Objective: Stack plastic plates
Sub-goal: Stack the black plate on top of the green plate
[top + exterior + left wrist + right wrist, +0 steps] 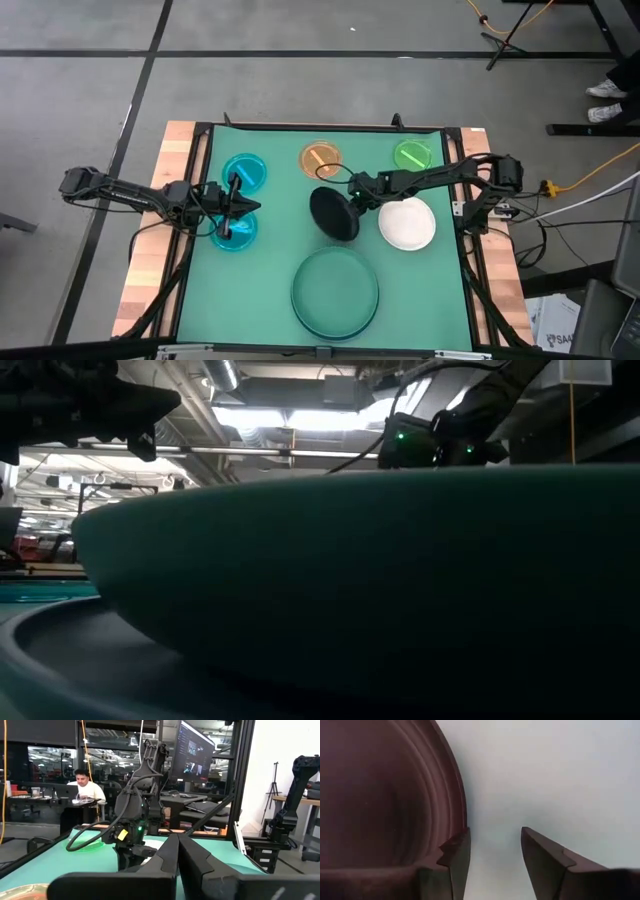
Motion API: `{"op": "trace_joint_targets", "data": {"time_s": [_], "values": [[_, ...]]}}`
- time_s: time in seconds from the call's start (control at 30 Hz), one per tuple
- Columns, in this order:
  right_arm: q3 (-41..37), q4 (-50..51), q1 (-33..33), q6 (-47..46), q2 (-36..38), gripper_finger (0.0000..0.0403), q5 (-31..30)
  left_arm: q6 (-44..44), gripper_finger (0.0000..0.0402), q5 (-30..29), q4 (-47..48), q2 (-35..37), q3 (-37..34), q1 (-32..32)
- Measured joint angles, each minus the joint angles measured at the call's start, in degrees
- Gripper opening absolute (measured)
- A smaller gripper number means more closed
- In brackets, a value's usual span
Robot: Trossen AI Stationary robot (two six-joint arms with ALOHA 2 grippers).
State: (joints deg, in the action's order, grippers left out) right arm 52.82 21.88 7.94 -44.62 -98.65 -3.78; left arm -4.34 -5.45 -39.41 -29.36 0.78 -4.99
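Note:
My right gripper [352, 190] [495, 830] is open beside the black plate [333, 213], which looks tilted on the green mat. The white plate [407, 223] lies flat just right of it. My left gripper [248, 207] [177, 842] is shut and empty, level above the mat between the two translucent cyan plates [245, 170] [235, 230]. The orange plate [320, 158] and the light green plate [412, 155] lie flat near the far edge. The dark green plate [335, 292] [350, 580] rests inside the large blue plate [60, 660] near the front edge. My right gripper has the black plate's rim [461, 817] against the outer side of one finger [457, 852]; nothing is between the two fingers. It comes from the table's right, slanting down. The plate appears raised on the side nearest the gripper, with its opposite edge on the mat.
The green mat [270, 280] covers the table, with wooden strips [150, 270] along both sides. Bare mat shows at the front left and front right corners. In the left wrist view, a person sits at a desk in the room beyond, behind my right arm [140, 810].

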Motion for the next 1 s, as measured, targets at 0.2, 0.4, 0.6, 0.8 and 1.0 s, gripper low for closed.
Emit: {"op": "trace_joint_targets", "data": {"time_s": [0.2, 0.4, 0.6, 0.8, 1.0], "values": [[0.0, -1.0, 0.0, 0.1, 0.0, 0.0160, 1.1, 0.0, 0.0004, 0.0, 0.0, 0.0, 0.0, 0.0], [0.0, -0.7, 0.0, 0.0, 2.0, 0.0160, 2.4, 0.0, 0.0004, 0.0, 0.0, 0.0, 0.0, 0.0], [0.0, -0.9, 0.0, 0.0, 6.1, 0.0160, 1.8, 0.0, 0.0004, -0.1, 0.0, 0.0, 0.0, 0.0], [0.0, -7.0, 0.0, 0.3, 7.3, 0.0160, 0.4, 0.1, 0.0004, -1.3, 0.0, 0.0, 0.0, 0.0], [0.1, -12.8, 0.0, 1.4, 4.8, 0.0160, -1.1, 1.0, 0.0004, -1.6, -0.1, 0.0, 0.0, 0.0]]}}
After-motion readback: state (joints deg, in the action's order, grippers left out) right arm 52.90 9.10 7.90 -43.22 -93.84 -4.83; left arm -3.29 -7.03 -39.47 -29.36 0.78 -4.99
